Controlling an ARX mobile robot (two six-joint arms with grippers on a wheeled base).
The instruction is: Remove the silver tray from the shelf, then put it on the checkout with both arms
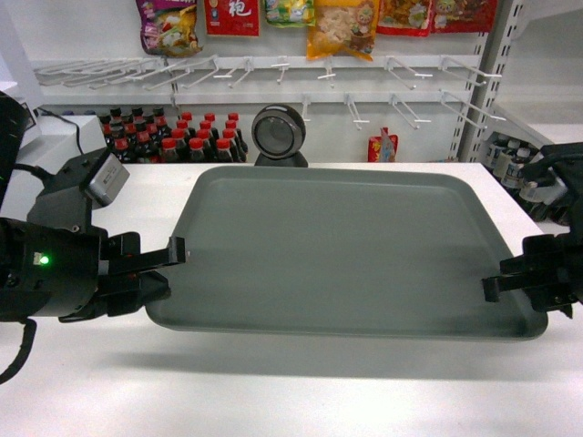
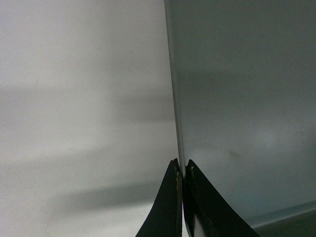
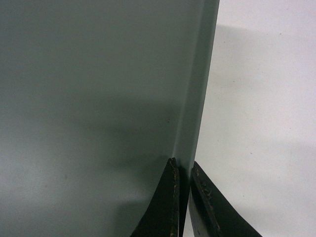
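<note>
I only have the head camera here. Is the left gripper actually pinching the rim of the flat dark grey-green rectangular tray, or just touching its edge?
Observer: The left wrist view shows the left gripper with one finger on each side of the flat dark grey-green rectangular tray at its rim, closed on it.
Operator: And the right side?
Observer: In the right wrist view, the right gripper straddles the raised rim the same way, one finger inside the tray and one outside.
Operator: Anything beside the left grip?
Observer: Only the plain white countertop, with soft shadows on it.
</note>
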